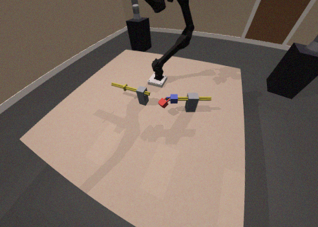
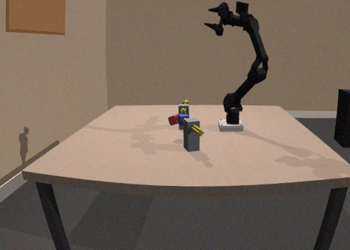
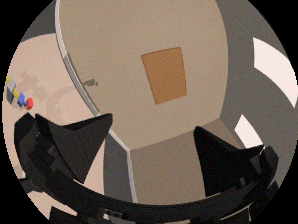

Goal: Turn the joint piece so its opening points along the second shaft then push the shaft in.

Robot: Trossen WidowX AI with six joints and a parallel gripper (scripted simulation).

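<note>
The red joint piece (image 1: 163,102) (image 2: 173,120) (image 3: 29,103) hangs by its hinge arms from a blue part (image 1: 174,98) (image 3: 21,99) on the end of the first yellow shaft (image 1: 205,98) (image 2: 197,129). The first grey block (image 1: 191,104) (image 2: 192,136) holds that shaft. The red piece is turned aside, out of line with the second yellow shaft (image 1: 132,89), which has a collar and passes through the second grey block (image 1: 142,96). A gap lies between shaft end and red piece. My gripper (image 2: 207,17) (image 3: 154,124) is open and empty, high above the table and far from the parts.
The arm's white base (image 1: 155,82) (image 2: 230,127) stands on the table (image 1: 97,169) (image 2: 107,157) behind the two blocks in the top view. Dark pedestals (image 1: 139,34) (image 1: 291,72) stand on the floor beyond the table. A brown panel (image 3: 166,75) hangs on the wall.
</note>
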